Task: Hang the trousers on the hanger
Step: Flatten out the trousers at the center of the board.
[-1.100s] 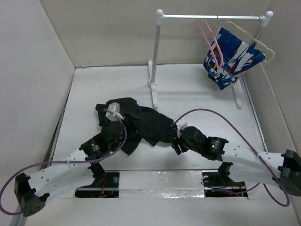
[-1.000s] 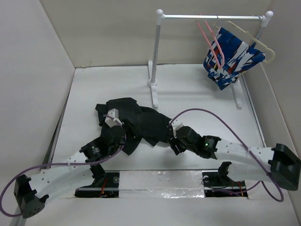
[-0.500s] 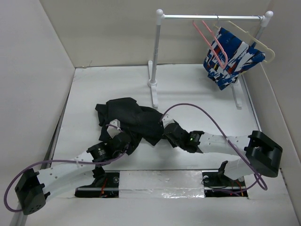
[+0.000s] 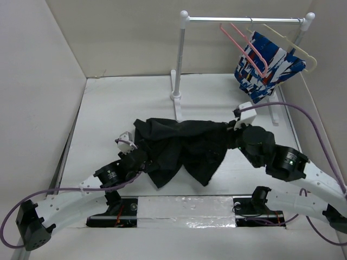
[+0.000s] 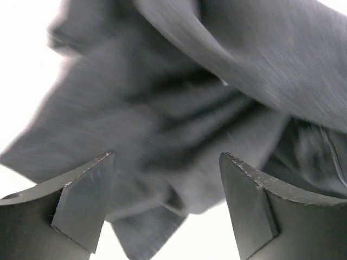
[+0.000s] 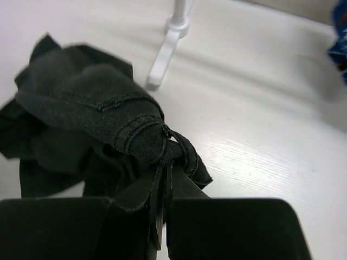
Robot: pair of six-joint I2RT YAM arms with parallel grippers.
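Trousers [image 4: 181,146], black and rumpled, sprawl across the white counter [image 4: 108,103] just on the near side of the rail's [image 4: 244,20] left post, one edge drawn out toward the rail's right foot. A blue, white and red garment [image 4: 268,67] hangs at the rail's right end. The right gripper [image 6: 162,173] is pinched tight on a bunched seam of the trousers. The left gripper [image 5: 168,184] stands wide, jaws well apart with cloth just beyond them. The pink hanger [image 4: 241,47] hangs bare from the rail, beside the patterned garment.
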